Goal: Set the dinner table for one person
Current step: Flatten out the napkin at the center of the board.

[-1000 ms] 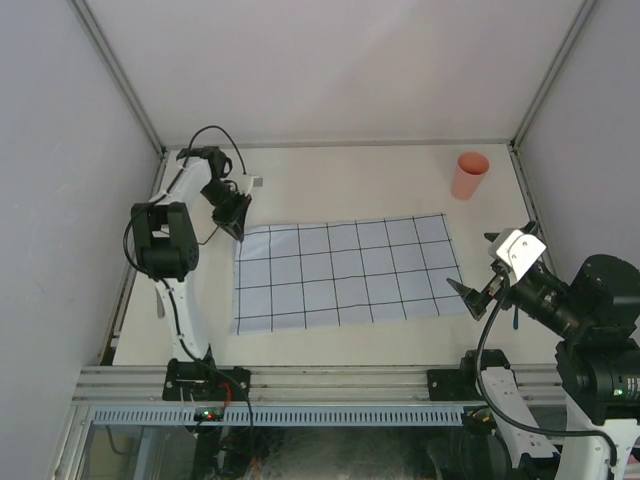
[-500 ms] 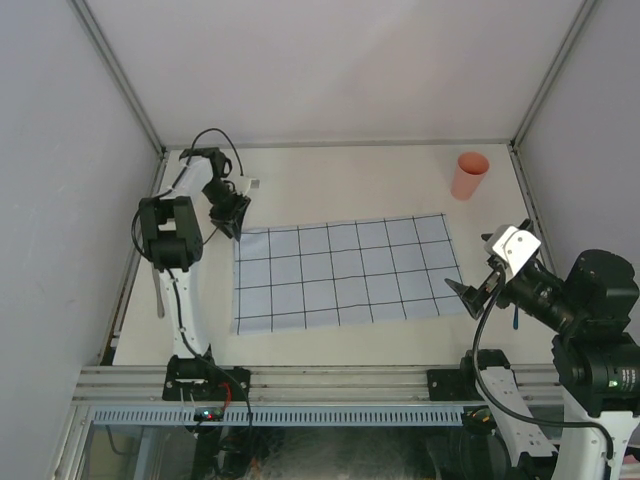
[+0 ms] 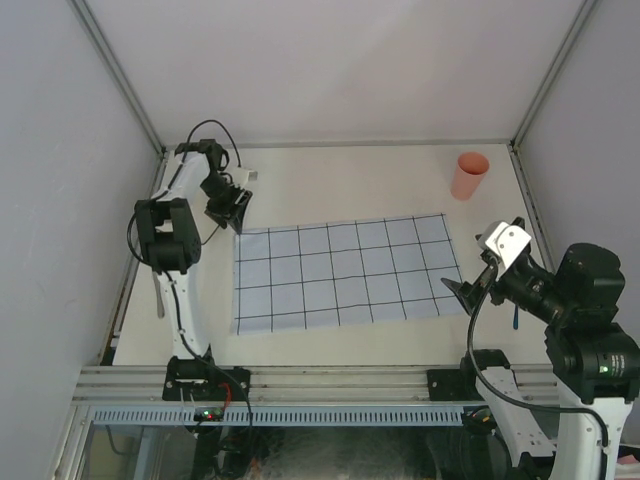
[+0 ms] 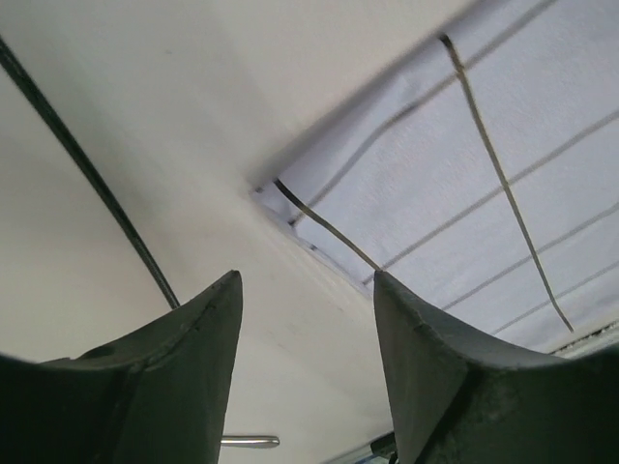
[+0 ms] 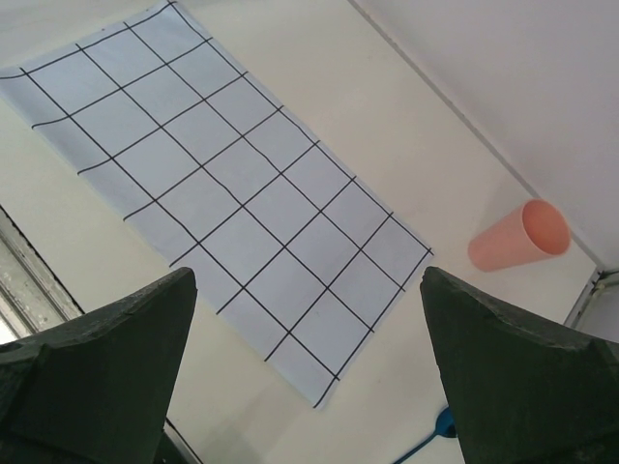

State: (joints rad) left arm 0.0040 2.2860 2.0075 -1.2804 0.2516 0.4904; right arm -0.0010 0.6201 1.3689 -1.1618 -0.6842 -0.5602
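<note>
We see the counter [image 3: 350,185] first. It is big, flat and off-white. It fills the floor between the pale walls, and grey rails run along its edges.

At the left edge of the counter lies a thin silver thing [image 3: 159,300]. It sits just left of the left arm. It is too small for us to tell what it is.

Next comes the left claw [image 3: 233,205]. It hangs over the far left corner of the blue cloth [image 3: 345,275]. From the left wrist view we see its two dark fingers [image 4: 174,367] standing apart. Nothing is between them, so this claw has let go and holds nothing. In the gap we see the corner of the cloth lying flat on the counter. A black cable [image 4: 87,164] runs across the counter left of that corner.

The cloth is light blue with dark lines that make squares. It lies spread out in the middle of the counter.

The right claw [image 3: 463,262] hangs over the near right corner of the cloth. Its fingers [image 5: 106,358] are spread very wide and hold nothing. From the right wrist view we look down between them at the whole cloth.

Right of the cloth, beside the right arm, lies a small blue thing [image 3: 513,318]. The arm hides part of it.

A pink cup [image 3: 470,175] stands upright in the far right corner of the counter, well apart from the cloth.
</note>
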